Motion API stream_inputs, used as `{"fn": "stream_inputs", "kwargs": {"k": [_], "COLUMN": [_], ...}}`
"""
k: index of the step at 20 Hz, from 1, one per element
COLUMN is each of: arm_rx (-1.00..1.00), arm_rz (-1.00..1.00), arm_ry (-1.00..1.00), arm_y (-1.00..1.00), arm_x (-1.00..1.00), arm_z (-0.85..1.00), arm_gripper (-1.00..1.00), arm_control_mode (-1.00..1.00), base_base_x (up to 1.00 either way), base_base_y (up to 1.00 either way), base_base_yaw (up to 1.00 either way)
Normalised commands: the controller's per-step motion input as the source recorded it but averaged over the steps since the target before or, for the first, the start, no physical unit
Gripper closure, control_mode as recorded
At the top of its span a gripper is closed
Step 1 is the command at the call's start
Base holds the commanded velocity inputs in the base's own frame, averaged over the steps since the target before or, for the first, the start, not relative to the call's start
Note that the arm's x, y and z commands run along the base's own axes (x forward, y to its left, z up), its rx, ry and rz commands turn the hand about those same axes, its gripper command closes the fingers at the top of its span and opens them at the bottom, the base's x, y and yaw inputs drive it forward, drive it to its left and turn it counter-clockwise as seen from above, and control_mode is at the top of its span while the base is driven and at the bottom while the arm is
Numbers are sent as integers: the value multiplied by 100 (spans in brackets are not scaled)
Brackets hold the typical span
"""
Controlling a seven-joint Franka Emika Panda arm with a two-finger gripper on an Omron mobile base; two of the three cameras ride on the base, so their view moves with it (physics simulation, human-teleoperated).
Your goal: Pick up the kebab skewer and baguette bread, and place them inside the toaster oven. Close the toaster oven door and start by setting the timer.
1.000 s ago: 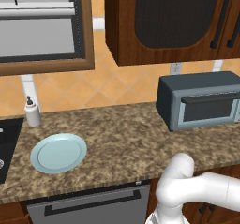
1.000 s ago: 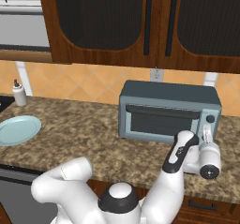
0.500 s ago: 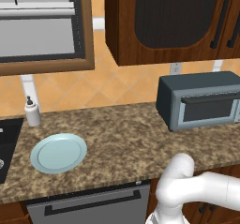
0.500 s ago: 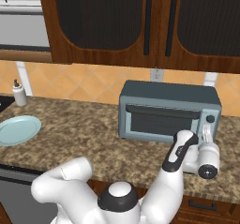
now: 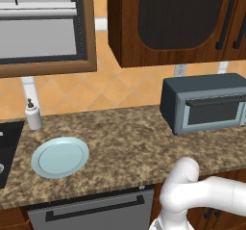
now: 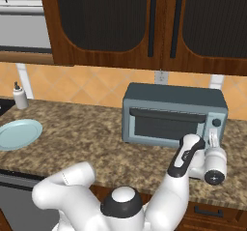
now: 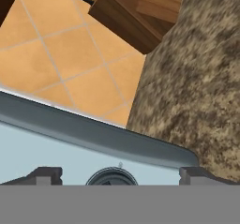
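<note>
The toaster oven stands on the counter with its door closed, handle bar along the top. My gripper is at the oven's right end, against the control panel. In the hand view my gripper is open, its two dark fingertips on either side of a round dial on the light panel, with room to spare. The kebab skewer and the baguette bread are out of view.
A bare light-blue plate lies on the counter at the left, with a soap bottle behind it and the sink's edge beside it. A wooden knife block stands past the oven's right side.
The hand has only shifted slightly in front of the oven's right end. The jaws are as wide as before and the oven door is still closed.
</note>
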Motion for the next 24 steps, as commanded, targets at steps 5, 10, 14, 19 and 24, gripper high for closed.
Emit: {"fn": "stream_inputs", "kwargs": {"k": [5, 10, 14, 19, 24], "arm_rx": [0, 0, 0, 0, 0], "arm_rz": [0, 0, 1, 3, 5], "arm_ry": [0, 0, 0, 0, 0], "arm_y": [0, 0, -2, 0, -1], "arm_x": [0, -1, -2, 0, -1], "arm_z": [0, 0, 1, 5, 5], "arm_gripper": [-100, -100, -100, -100, -100], "arm_control_mode": [-100, -100, -100, -100, -100], "base_base_x": [0, 0, 0, 0, 0], "base_base_y": [0, 0, 0, 0, 0], "base_base_yaw": [0, 0, 0, 0, 0]}}
